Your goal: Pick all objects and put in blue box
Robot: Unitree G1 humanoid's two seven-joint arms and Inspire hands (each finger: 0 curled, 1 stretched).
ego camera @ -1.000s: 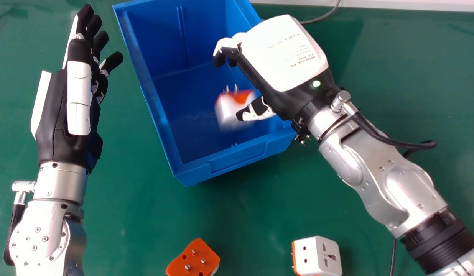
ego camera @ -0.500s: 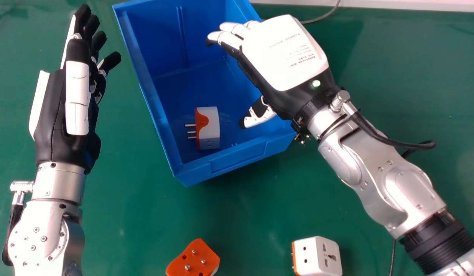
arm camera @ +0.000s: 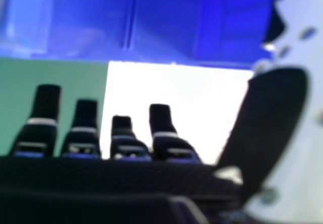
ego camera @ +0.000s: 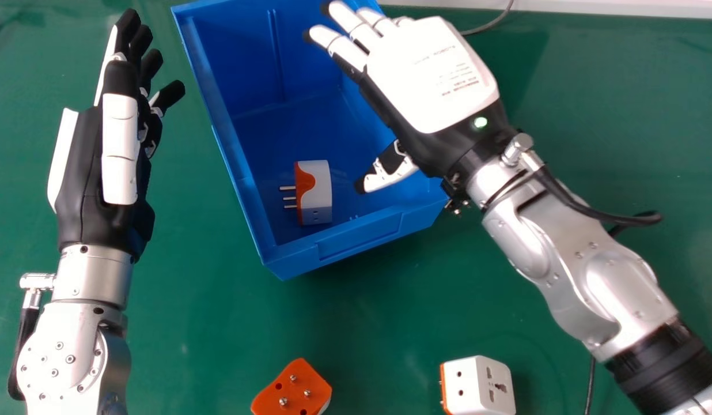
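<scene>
While one blue box holds one adapter, two adapters lie outside, both hands open.

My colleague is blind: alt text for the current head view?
The robot's right hand hovers open over a blue box holding one plug adapter; two more adapters lie on the green table; its open left hand is beside the box.
</scene>
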